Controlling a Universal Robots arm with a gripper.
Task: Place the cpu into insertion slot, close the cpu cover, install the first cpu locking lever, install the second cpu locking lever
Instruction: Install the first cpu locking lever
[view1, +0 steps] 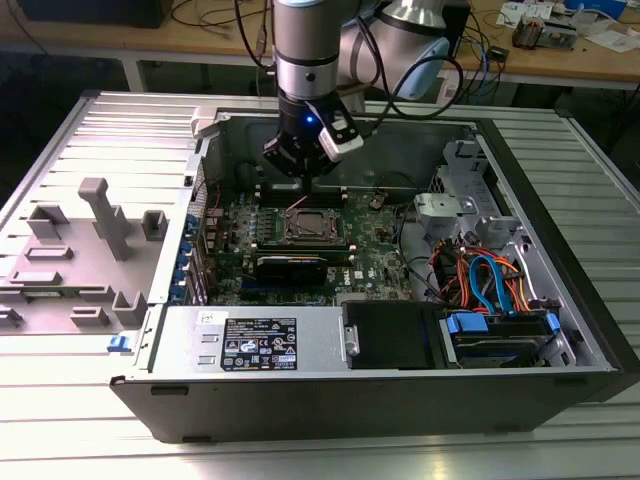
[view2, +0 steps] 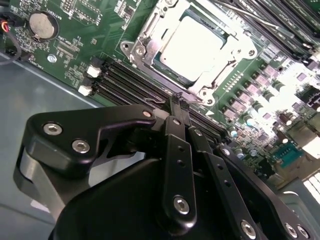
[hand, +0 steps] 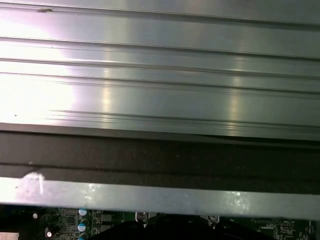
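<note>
1 pincer (view2: 179, 104) closed, empty | 1 cpu (view2: 194, 44) framed by 1 cpu cover (view2: 226, 70), exterior view's centre | pincer near, not touching

Bright, even light fills the exterior view, yet the open dark-walled computer case (view1: 400, 400) is shadowed inside. In the second wrist view, glare bleaches the small square silvery-topped cpu (view2: 192, 42), and my black claw (view2: 178, 104) sits dark. In the first wrist view, a white hotspot burns on the ribbed silvery metal desk (hand: 30, 95).

text: none legible | power supply label (view1: 258, 345): print unreadable
</note>
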